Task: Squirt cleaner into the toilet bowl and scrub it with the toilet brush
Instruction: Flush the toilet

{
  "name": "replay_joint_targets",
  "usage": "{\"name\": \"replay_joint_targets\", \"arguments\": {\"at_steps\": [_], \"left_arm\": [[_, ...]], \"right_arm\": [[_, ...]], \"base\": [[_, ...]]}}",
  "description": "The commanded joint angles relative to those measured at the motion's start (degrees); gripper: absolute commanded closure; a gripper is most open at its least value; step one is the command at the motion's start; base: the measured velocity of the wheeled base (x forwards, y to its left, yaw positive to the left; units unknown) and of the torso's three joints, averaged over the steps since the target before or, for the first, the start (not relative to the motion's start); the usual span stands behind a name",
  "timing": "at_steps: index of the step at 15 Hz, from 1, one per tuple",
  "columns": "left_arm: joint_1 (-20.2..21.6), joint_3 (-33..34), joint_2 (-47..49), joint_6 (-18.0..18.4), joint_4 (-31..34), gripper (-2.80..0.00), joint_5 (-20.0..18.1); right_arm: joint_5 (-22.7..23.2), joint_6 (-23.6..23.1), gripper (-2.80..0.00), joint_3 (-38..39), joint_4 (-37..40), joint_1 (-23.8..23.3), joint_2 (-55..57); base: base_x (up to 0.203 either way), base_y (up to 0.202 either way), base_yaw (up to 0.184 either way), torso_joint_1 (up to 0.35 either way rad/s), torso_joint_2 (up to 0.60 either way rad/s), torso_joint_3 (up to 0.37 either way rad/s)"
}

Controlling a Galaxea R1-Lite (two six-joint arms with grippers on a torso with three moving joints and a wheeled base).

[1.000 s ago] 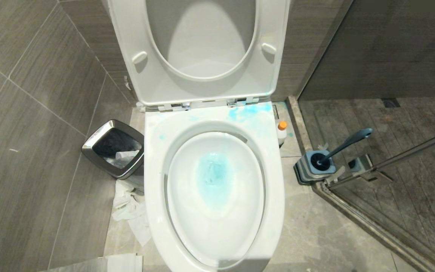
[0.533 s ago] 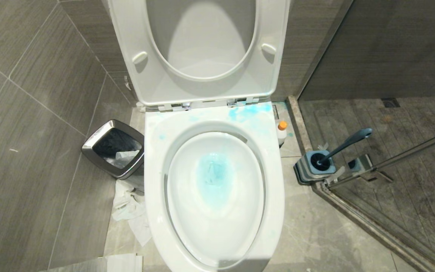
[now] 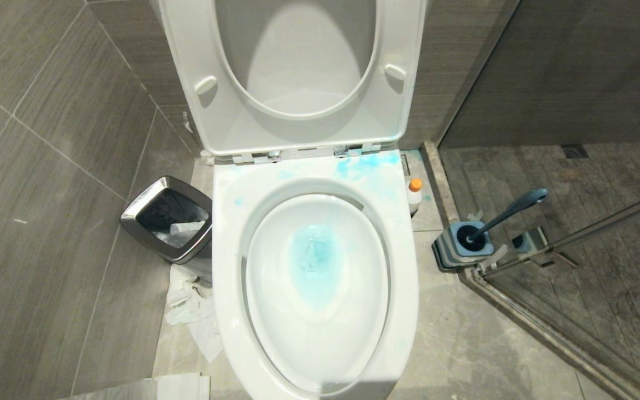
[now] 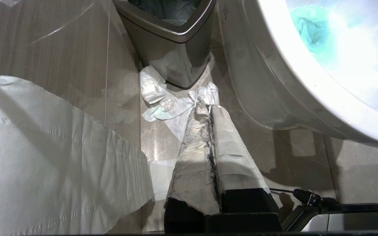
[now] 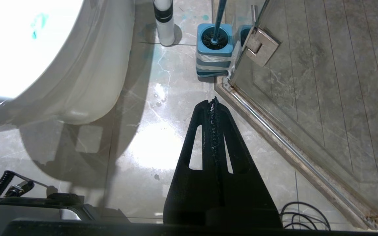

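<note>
The white toilet bowl (image 3: 231, 250) stands in the middle with its seat and lid raised. Blue liquid pools in its bottom and smears the back rim. To its right on the floor stands the cleaner (image 3: 415, 193), a white bottle with an orange cap. Farther right, the toilet brush (image 3: 511, 210) leans in its square holder (image 3: 456, 250). Neither arm shows in the head view. My left gripper (image 4: 208, 106) is shut and empty, low beside the bowl (image 4: 307, 85). My right gripper (image 5: 213, 103) is shut and empty over the floor, short of the brush (image 5: 220, 16) and the cleaner (image 5: 164, 26).
A steel-rimmed waste bin (image 3: 167, 219) stands left of the bowl with crumpled tissue (image 3: 192, 311) on the floor by it. A toilet paper strip (image 4: 44, 147) hangs near my left gripper. A glass shower door with a hinge (image 5: 259, 44) and threshold (image 5: 290, 147) borders the right side.
Bowl, cleaner and brush have stayed where they were. Only a small dark shape by the glass door's hinge has shrunk a little.
</note>
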Motion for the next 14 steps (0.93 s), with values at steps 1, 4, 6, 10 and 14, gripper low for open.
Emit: {"name": "replay_joint_targets", "arguments": {"at_steps": [1,4,6,10,14], "left_arm": [[0.0,0.0,0.1,0.0,0.0,0.00,0.0],[0.0,0.0,0.1,0.1,0.0,0.00,0.0],[0.0,0.0,0.1,0.0,0.0,0.00,0.0],[0.0,0.0,0.1,0.0,0.0,0.00,0.0],[0.0,0.0,0.1,0.0,0.0,0.00,0.0]], "right_arm": [[0.2,-0.3,0.00,0.0,0.1,-0.1,0.2],[1.2,-3.1,0.00,0.0,0.2,0.0,0.2],[0.8,-1.8,0.00,-0.1,0.1,0.0,0.2],[1.3,-4.6,0.00,0.0,0.1,0.0,0.2],[0.8,-2.6,0.00,-0.1,0.0,0.0,0.2]], "base": [[0.000,0.000,0.000,0.000,0.00,0.000],[0.000,0.000,0.000,0.000,0.00,0.000],[0.000,0.000,0.000,0.000,0.00,0.000],[0.000,0.000,0.000,0.000,0.00,0.000],[0.000,0.000,0.000,0.000,0.00,0.000]]}}
